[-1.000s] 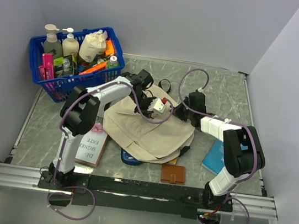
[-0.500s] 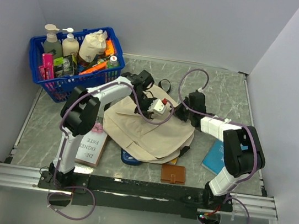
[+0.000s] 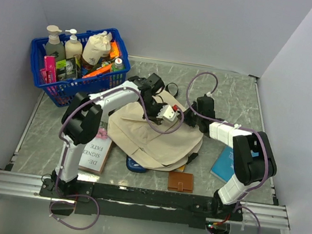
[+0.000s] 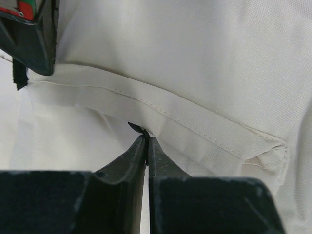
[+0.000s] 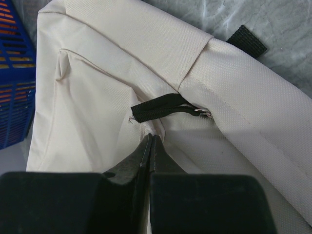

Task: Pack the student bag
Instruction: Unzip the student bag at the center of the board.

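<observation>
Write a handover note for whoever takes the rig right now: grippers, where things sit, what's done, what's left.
Left gripper: shut, apparently pinching a small black tab at a seam of the student bag.
Right gripper: shut, tips against the bag's fabric just below a black zipper pull.
Bag lies flat mid-table and looks unopened. White book, blue book and brown wallet lie outside it. Blue basket stands far left, full.
Done: nothing visibly packed.
Left: open the bag, load the items, close it.
</observation>
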You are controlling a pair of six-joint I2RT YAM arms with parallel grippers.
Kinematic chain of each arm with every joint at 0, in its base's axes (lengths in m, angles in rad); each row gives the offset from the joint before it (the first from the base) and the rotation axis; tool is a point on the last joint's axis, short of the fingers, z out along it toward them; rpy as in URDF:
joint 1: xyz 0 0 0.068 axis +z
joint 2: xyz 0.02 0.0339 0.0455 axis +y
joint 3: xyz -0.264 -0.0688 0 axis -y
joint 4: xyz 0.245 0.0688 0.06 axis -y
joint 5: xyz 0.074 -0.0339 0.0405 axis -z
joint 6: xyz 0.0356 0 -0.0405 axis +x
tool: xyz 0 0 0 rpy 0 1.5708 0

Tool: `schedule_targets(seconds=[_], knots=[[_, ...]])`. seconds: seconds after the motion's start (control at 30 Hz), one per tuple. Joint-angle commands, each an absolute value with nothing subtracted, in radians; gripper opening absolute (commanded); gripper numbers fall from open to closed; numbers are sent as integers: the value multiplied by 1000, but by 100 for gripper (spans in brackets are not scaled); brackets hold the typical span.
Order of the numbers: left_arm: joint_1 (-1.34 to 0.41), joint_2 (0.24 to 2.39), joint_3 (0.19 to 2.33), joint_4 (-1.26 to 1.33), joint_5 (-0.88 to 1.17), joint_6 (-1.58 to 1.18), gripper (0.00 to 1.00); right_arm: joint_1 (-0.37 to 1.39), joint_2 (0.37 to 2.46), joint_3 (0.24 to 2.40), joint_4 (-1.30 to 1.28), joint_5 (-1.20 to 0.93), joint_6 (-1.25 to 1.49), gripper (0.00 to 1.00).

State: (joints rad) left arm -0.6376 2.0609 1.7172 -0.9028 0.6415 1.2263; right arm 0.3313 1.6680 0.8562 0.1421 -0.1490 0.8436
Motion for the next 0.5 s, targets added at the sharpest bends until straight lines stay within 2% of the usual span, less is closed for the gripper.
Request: schedule_targets(seconds=[0.0,0.03,0.47], knots=[[-647,2005,1733,-907,637,1230,8,334,1625,847,158,-172,841,0],[-647,2005,1727,-905,632,1232,1,334,1623,848,156,-170,839,0],[-635,1925,1641,-988,555,1239,1,324,1628,861,123,-138,830,0]])
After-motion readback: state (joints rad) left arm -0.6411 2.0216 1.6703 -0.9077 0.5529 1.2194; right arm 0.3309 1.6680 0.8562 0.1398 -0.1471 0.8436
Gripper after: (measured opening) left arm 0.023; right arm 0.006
